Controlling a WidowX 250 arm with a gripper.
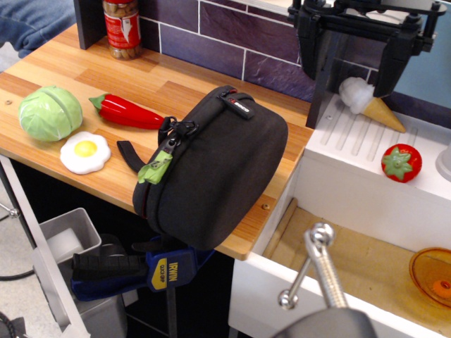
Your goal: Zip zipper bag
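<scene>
A large black zipper bag (215, 169) is seen on the wooden table (91, 77), set at the table's near right corner, with its lower part reaching over the near edge. The bag is tilted, its broad rounded face turned up and to the right. A zipper is run around its edge, and a lime-green pull tab (156, 169) is hung at the bag's left side, just beside a black strap (130, 155) that is laid on the wood. A small red-white label (239, 105) is carried near the bag's top. Whether the zipper is closed all the way round cannot be told.

Below the near edge, under the bag, a blue-black clamp (134, 271) with a yellow label is fixed.

To the left of the bag, a toy red pepper (127, 111) is laid near the middle of the table, a green cabbage (49, 113) near the left edge, and a fried egg (84, 152) close to the near edge. A jar (121, 28) is stood at the far edge, against the dark tiled wall.

The hand (359, 53) is held above the far right corner, well apart from the bag, its dark fingers pointing down over a white sink unit (366, 190). It is set wide open. An ice cream cone (370, 102) and a toy strawberry (402, 163) are laid on the white unit, and an orange bowl (431, 276) is seen in the basin.
</scene>
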